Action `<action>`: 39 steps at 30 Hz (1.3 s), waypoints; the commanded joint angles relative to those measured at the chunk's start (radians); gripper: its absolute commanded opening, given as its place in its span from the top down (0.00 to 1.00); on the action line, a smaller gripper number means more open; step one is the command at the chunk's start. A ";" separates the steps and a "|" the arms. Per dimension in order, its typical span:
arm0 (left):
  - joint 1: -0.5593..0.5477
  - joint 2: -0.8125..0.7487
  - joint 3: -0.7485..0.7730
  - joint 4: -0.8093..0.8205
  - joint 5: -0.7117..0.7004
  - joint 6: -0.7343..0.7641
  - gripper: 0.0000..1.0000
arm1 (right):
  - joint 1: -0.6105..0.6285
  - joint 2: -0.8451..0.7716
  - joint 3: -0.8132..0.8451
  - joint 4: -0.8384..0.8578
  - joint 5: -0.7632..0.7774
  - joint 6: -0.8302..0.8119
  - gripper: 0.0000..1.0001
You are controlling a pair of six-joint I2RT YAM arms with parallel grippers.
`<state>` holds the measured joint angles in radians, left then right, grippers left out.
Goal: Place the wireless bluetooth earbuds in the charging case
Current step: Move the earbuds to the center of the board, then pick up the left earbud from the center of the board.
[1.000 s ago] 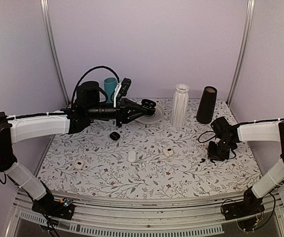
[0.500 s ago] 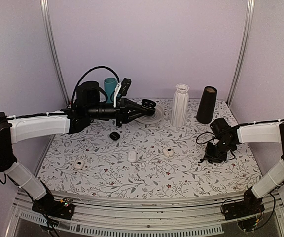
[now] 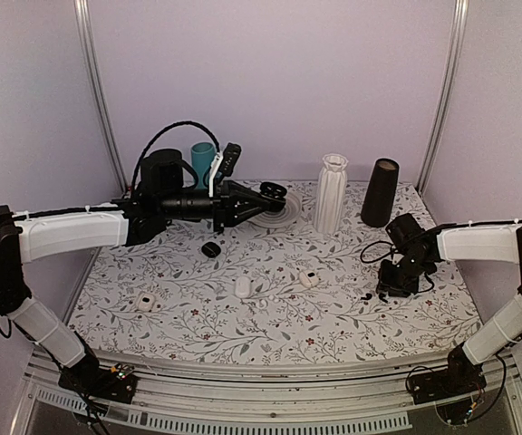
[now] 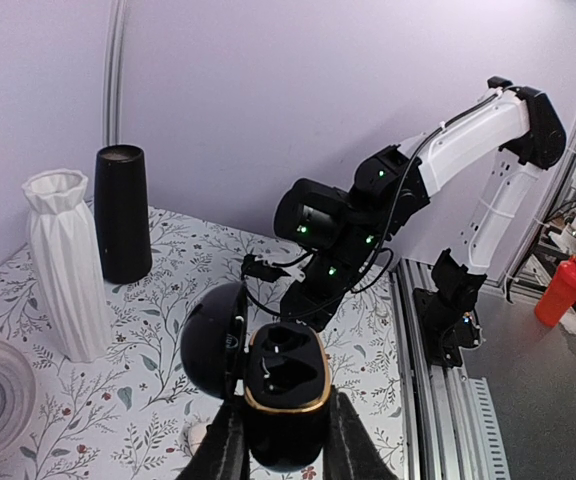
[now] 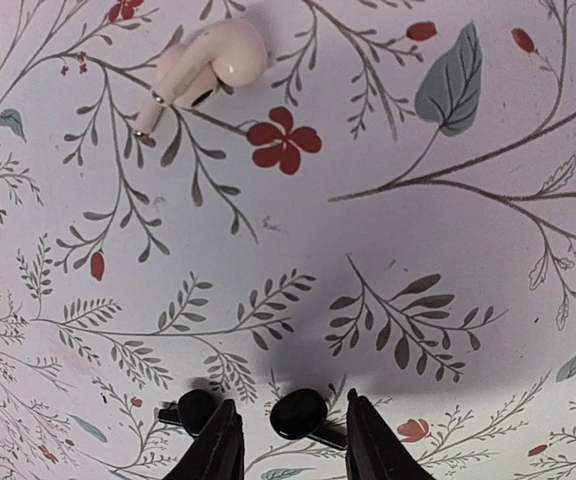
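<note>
The floral-patterned table [image 3: 270,331] fills the workspace. Above its far left part, the left gripper [image 4: 286,452] is clamped on an open black charging case [image 4: 286,385], held clear of the table. The case's rounded lid is swung to one side, and two dark sockets show inside a gold rim.

On the right side, the right gripper [image 5: 290,440] hangs low over the table with its jaws parted narrowly and holding nothing. One black earbud [image 5: 298,413] lies on the table right between the fingertips. Whether its stem touches a finger cannot be told. A second black earbud [image 5: 194,410] lies just outside one finger. Both are glossy, with a rounded head and a short stem. A white earbud [image 5: 203,62] lies well ahead, glossy, its stem ending in a metallic tip.
</note>
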<state>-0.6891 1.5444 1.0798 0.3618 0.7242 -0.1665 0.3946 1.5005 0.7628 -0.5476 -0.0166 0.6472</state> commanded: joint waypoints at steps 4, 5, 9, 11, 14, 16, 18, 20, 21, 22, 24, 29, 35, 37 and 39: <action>0.008 -0.015 -0.001 0.020 0.001 -0.005 1.00 | 0.008 0.032 0.081 -0.033 0.020 -0.173 0.65; 0.009 -0.014 0.000 0.020 0.002 -0.005 1.00 | 0.009 0.041 0.091 -0.044 0.022 -0.196 0.65; 0.008 -0.011 0.006 0.023 0.004 -0.008 1.00 | 0.023 0.077 0.125 -0.087 0.051 -0.226 0.65; 0.008 -0.011 0.008 0.019 0.006 -0.007 1.00 | 0.023 0.088 0.134 -0.109 0.064 -0.223 0.65; 0.008 -0.010 0.010 0.016 0.007 -0.005 1.00 | 0.024 0.095 0.132 -0.122 0.067 -0.202 0.64; 0.008 -0.010 0.011 0.016 0.007 -0.005 1.00 | 0.023 0.086 0.114 -0.117 0.058 -0.184 0.61; 0.009 -0.009 0.010 0.018 0.007 -0.005 1.00 | 0.025 0.075 0.095 -0.103 0.040 -0.169 0.58; 0.008 -0.009 0.009 0.017 0.007 -0.007 1.00 | 0.024 0.062 0.074 -0.089 0.018 -0.151 0.56; 0.007 -0.009 0.009 0.018 0.007 -0.007 1.00 | 0.024 0.055 0.063 -0.077 0.003 -0.143 0.56; 0.008 -0.009 0.008 0.019 0.007 -0.006 1.00 | 0.024 0.050 0.051 -0.064 -0.012 -0.132 0.55; 0.007 -0.007 0.006 0.024 0.007 -0.008 1.00 | 0.024 0.042 0.027 -0.038 -0.038 -0.118 0.55; 0.007 -0.007 0.006 0.024 0.010 -0.010 1.00 | 0.024 0.030 -0.004 0.000 -0.077 -0.089 0.55; 0.007 -0.013 -0.001 0.022 0.005 -0.008 1.00 | 0.062 0.002 -0.016 0.000 -0.113 -0.038 0.55; 0.007 -0.015 -0.005 0.025 0.003 -0.010 1.00 | 0.082 -0.004 -0.017 -0.008 -0.115 -0.016 0.55; 0.007 -0.014 -0.007 0.029 0.003 -0.013 1.00 | 0.099 -0.012 -0.016 -0.020 -0.115 0.001 0.55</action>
<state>-0.6891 1.5448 1.0798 0.3622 0.7246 -0.1699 0.4587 1.5150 0.7612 -0.5510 -0.1020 0.5926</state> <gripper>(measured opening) 0.210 0.447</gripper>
